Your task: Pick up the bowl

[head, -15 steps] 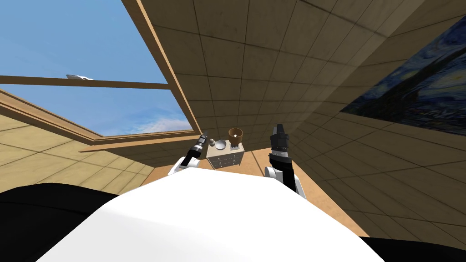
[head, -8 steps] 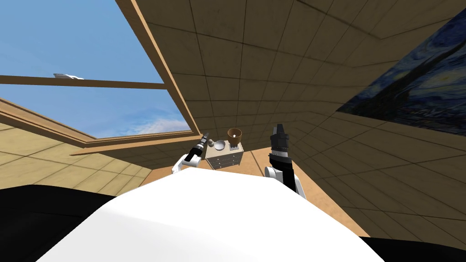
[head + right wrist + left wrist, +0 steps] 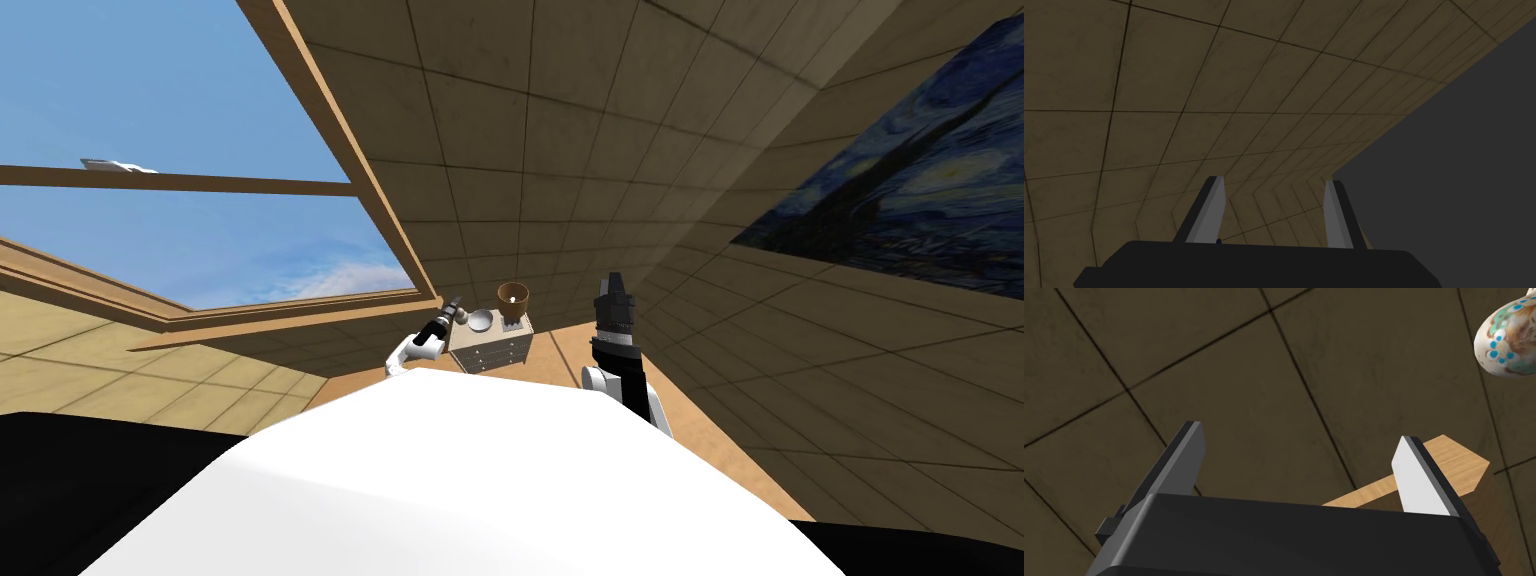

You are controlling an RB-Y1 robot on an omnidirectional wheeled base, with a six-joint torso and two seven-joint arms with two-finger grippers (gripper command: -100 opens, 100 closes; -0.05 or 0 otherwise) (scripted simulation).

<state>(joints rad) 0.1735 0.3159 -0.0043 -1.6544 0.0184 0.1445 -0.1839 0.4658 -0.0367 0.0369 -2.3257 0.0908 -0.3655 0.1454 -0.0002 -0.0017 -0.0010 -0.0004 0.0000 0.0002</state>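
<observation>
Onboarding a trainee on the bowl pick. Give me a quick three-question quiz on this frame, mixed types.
1. True or false: the left hand is shut on the bowl.
2. What stands beside the bowl on the drawer chest, on the left hand's side? A. a painted vase B. a book C. a mug
3. Fill in: the right hand, raised away from the chest, has its fingers ____.

Key: 1 false, its fingers are open and hold nothing; 2 A; 3 open.
</observation>
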